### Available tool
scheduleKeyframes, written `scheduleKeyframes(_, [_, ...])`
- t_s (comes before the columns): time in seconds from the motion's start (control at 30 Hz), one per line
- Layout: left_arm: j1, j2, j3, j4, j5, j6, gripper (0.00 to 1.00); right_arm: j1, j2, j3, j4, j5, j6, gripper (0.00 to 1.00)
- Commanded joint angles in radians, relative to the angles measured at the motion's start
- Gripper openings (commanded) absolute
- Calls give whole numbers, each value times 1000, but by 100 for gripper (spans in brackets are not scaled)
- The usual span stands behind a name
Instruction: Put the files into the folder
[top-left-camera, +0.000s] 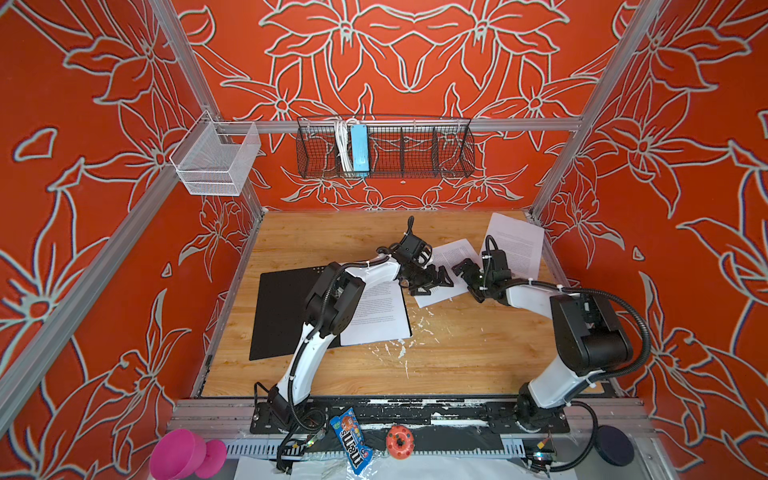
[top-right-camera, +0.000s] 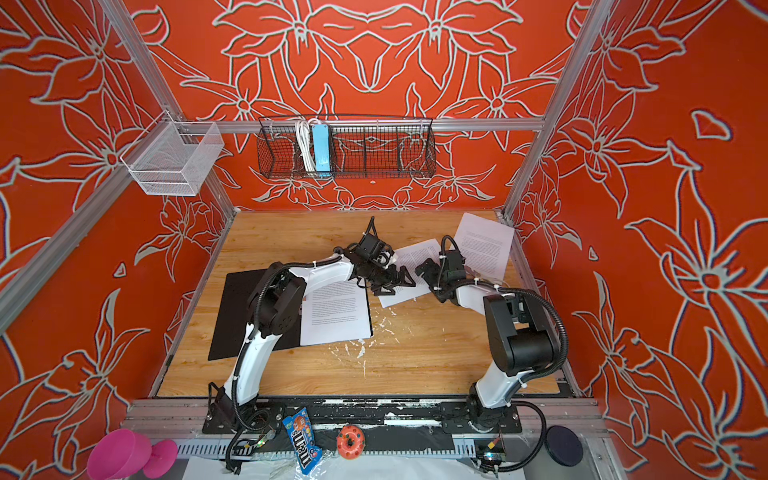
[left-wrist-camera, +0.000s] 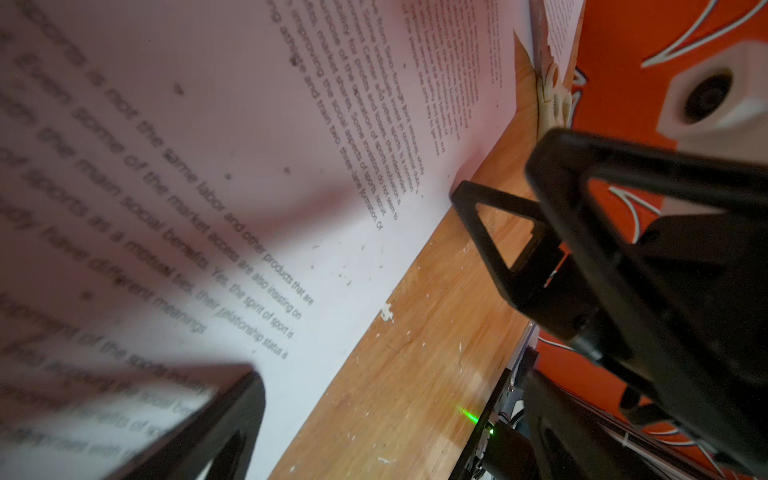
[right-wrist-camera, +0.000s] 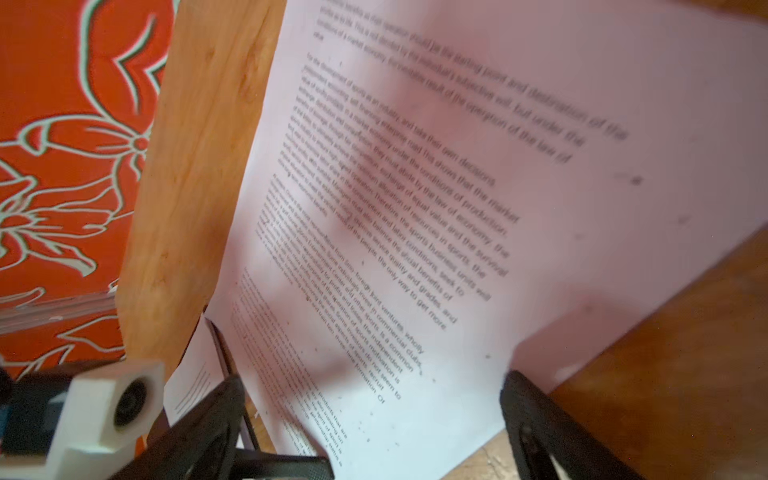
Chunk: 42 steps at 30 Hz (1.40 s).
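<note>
The files are three printed sheets. The middle sheet lies askew on the wooden table, directly beneath both grippers. The right gripper has its jaws spread as wide as they go and grips nothing. In the right wrist view the sheet runs between its two fingers, which sit low over the paper, though contact cannot be told. Facing it, tips just apart, the left gripper is likewise fully open and empty over the sheet's left side. In the left wrist view one finger hangs close above the print. Just left of this sheet the folder lies opened flat, black inside up. A second sheet rests on its right half, partly hidden by the left arm. The third sheet sits in the table's far right corner, and the right wrist hides where it nears the middle sheet. White flecks dot the wood by the folder's front right corner.
</note>
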Motion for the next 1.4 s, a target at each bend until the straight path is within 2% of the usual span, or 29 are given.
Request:
scheduleKeyframes(0.0, [-19,76,-78,-142,-84,20,98,-37,-10,53,-188,87,-90,98])
scheduleKeyframes(0.17, [-71,4,-45,-163,-3,82,98,-54,17,109,-267,25,-193,97])
scheduleKeyframes(0.33, [-97,-72,17,-181,43,108,98,-55,-4,96,-279,4,-219,97])
scheduleKeyframes(0.53, [-52,-48,137,-256,-26,133,98,-61,-91,62,-335,86,-267,98])
scheduleKeyframes(0.73, [14,-9,177,-287,-98,149,98,-116,-125,25,-349,104,-288,98])
scheduleKeyframes(0.87, [52,27,198,-317,-125,166,98,-161,-109,25,-346,90,-288,98])
scheduleKeyframes(1.1, [75,95,243,-366,-145,196,98,-179,-53,59,-341,115,-310,98])
scheduleKeyframes(1.37, [74,136,238,-399,-161,211,98,-187,35,100,-315,35,-336,98])
